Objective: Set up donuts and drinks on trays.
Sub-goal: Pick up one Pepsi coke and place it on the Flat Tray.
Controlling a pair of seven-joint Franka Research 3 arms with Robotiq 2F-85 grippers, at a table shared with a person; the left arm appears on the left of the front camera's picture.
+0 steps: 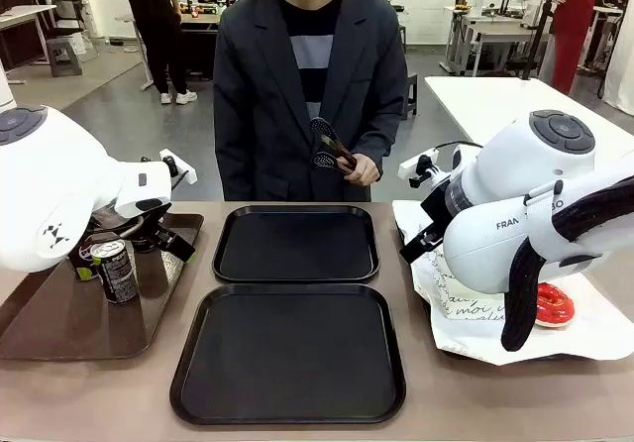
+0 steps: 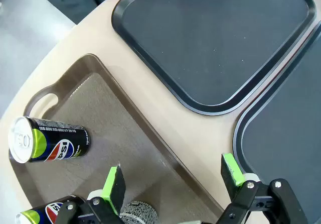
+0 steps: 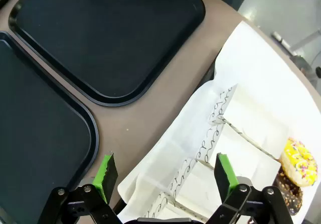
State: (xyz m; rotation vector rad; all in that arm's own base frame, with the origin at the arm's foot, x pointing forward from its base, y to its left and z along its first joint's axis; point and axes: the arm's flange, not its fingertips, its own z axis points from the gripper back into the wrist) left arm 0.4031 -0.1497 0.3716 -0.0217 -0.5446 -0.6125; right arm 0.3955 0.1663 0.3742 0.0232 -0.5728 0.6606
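The tan table (image 1: 466, 402) carries 4 things directly on its top. In the middle lie a far black tray (image 1: 297, 244) and a near black tray (image 1: 289, 355). The 2 match, roughly square with rounded corners and raised rims, and sit one behind the other with a thin strip of table between them. To the left lies a longer brown tray (image 1: 59, 323) with a cut-out handle. It is set at a slight angle, just beside the black ones but apart from them. To the right lies a dark tray lined with creased white paper (image 1: 466, 323), holding white paper boxes with black script, its left edge near the far black tray.
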